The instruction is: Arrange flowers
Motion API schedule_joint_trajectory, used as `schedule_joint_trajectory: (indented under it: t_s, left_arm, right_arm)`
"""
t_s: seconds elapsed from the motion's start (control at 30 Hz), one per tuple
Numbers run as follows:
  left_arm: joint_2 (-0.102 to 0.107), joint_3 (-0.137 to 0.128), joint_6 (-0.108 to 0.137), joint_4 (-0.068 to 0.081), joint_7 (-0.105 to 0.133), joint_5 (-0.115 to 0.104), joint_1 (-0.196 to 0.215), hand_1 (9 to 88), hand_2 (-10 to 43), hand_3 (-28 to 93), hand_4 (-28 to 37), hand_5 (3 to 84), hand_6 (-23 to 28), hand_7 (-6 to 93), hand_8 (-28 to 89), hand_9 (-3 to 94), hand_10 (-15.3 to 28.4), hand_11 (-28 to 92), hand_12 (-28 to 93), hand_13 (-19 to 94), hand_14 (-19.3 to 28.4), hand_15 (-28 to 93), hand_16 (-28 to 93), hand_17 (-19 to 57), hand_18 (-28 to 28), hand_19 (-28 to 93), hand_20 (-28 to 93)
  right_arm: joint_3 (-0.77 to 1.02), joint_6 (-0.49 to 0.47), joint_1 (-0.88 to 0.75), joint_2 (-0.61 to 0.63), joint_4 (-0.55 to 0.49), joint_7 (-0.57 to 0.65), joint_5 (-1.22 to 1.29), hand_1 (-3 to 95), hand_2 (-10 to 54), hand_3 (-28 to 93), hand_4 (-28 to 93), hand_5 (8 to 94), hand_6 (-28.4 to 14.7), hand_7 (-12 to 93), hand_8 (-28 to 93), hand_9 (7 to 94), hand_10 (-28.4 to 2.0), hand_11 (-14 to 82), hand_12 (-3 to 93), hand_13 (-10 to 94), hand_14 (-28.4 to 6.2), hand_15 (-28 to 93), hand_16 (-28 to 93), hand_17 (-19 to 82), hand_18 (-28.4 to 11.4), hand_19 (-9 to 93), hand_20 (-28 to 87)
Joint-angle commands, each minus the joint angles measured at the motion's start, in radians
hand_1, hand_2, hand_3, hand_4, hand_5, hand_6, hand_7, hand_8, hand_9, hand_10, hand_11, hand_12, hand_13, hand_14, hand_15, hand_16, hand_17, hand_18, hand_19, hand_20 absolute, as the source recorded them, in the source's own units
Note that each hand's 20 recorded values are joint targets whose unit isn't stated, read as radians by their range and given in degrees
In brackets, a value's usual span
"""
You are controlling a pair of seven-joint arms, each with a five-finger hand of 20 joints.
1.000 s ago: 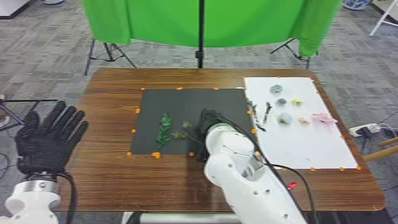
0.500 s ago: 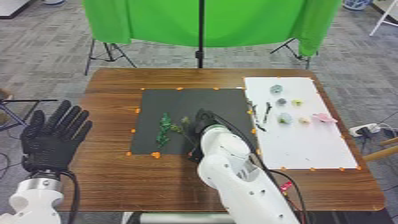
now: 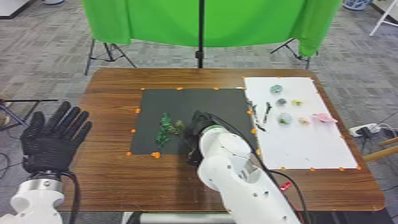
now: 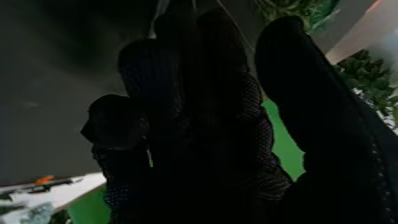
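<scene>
Near your bench's (image 3: 133, 185) close edge: small red item (image 3: 285, 186). Off its left side, your left hand (image 3: 49, 150) is wide, fingers spread. Your right hand (image 3: 201, 122) is over the black mat (image 3: 178, 102), fingers partly curled, thumb apart; can't tell if it grips anything. Left of it you've got the green leafy stem (image 3: 163, 131) and paler sprig (image 3: 180, 125). Pink flower (image 3: 324, 118) sits on the white sheet (image 3: 302, 147), right.

The head view is bright (the wrist's, dim).
</scene>
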Motion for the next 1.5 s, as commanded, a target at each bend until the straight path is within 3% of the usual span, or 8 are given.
schedule_joint_trajectory:
  t_s: [0.03, 0.3, 0.47, 0.63, 0.67, 0.97, 1.13, 1.5]
  left_arm:
    - [-0.025, -0.011, -0.001, -0.003, 0.023, -0.017, 0.030, 23.0, 13.0, 73, -28.3, 42.9, 9.8, 6.0, -8, 36.2, 14.6, 14, 10, 29, 13.4, 15, 0, -6.0, 12.9, 28, 13]
    - [-0.034, -0.014, 0.005, -0.006, 0.024, -0.022, 0.040, 23.0, 12.9, 73, -28.3, 42.9, 9.7, 6.1, -8, 36.3, 14.4, 14, 10, 29, 13.3, 16, 0, -6.0, 12.9, 28, 13]
    - [-0.051, -0.011, -0.012, -0.003, 0.017, -0.008, 0.027, 23.0, 12.9, 73, -28.3, 42.9, 9.6, 6.3, -8, 36.4, 14.4, 14, 10, 29, 13.3, 16, -1, -5.9, 12.9, 28, 13]
    - [-0.034, -0.004, -0.015, -0.003, 0.052, -0.027, 0.034, 23.0, 12.9, 73, -28.3, 42.9, 9.5, 6.2, -9, 36.5, 14.1, 14, 10, 30, 12.8, 16, -1, -5.6, 12.8, 28, 13]
    - [-0.061, -0.011, -0.018, -0.004, 0.028, -0.006, 0.029, 23.0, 12.9, 73, -28.3, 42.9, 9.5, 6.2, -9, 36.5, 14.0, 14, 10, 30, 12.7, 16, -1, -5.5, 12.8, 28, 13]
    - [-0.049, -0.011, -0.020, -0.004, 0.041, -0.018, 0.041, 22.9, 12.9, 73, -28.3, 42.9, 9.3, 6.4, -9, 36.6, 13.8, 14, 10, 30, 12.5, 16, -1, -5.3, 12.7, 28, 12]
    - [-0.066, -0.008, -0.023, 0.002, 0.020, -0.006, 0.025, 22.9, 12.9, 73, -28.3, 42.9, 9.3, 6.4, -9, 36.6, 13.8, 14, 10, 30, 12.4, 16, -1, -5.2, 12.7, 28, 12]
    - [-0.066, 0.012, -0.015, 0.007, 0.009, -0.008, 0.014, 22.9, 12.9, 73, -28.3, 42.9, 9.3, 6.4, -9, 36.5, 13.7, 14, 10, 30, 12.4, 16, -1, -5.2, 12.7, 28, 13]
  right_arm:
    - [0.016, -0.024, 0.011, 0.038, -0.056, -0.004, 0.004, 45.6, -5.5, 63, -14, 75.8, -7.7, 21, 9, 74.5, -21.2, 17.6, 17.3, 69, -14.3, 62, 27, 40, -26.8, 93, 43]
    - [0.061, -0.084, 0.006, 0.059, -0.128, -0.016, 0.087, 40.7, -3.0, 61, -14, 77.0, -9.2, 13, -10, 74.6, -22.6, 14.3, 16.0, 70, -15.3, 59, 27, 39, -27.5, 93, 42]
    - [0.115, 0.014, 0.012, 0.142, -0.147, -0.072, -0.059, 39.7, -1.9, 61, -14, 75.5, -8.9, 11, -9, 73.5, -22.5, 13.8, 16.3, 69, -16.2, 59, 27, 38, -27.5, 93, 40]
    - [0.223, 0.086, 0.002, 0.255, -0.114, -0.075, -0.195, 38.3, -5.5, 68, -15, 74.9, -8.3, 12, -9, 73.4, -21.8, 15.5, 17.5, 68, -16.5, 61, 27, 37, -27.7, 93, 39]
    - [0.237, 0.078, 0.000, 0.277, -0.103, -0.068, -0.205, 38.1, -6.6, 69, -16, 74.7, -8.2, 13, -9, 73.3, -21.7, 15.9, 17.8, 68, -16.6, 62, 27, 37, -27.7, 93, 39]
    - [0.254, -0.001, -0.039, 0.362, 0.007, -0.052, -0.226, 36.5, -9.5, 68, -20, 74.7, -7.5, 17, -8, 74.7, -20.8, 20.3, 19.7, 68, -15.7, 66, 27, 39, -26.9, 93, 43]
    - [0.220, 0.002, -0.017, 0.347, 0.056, -0.054, -0.241, 33.9, -9.5, 67, -21, 75.7, -6.8, 18, -8, 77.1, -20.1, 25.8, 22.2, 70, -15.1, 67, 28, 40, -26.4, 93, 46]
    - [0.172, -0.010, 0.022, 0.298, 0.152, -0.058, -0.260, 36.7, -9.4, 68, -21, 78.6, -6.1, 18, -9, 79.0, -19.2, 29.4, 24.1, 72, -14.0, 67, 29, 42, -26.3, 93, 48]
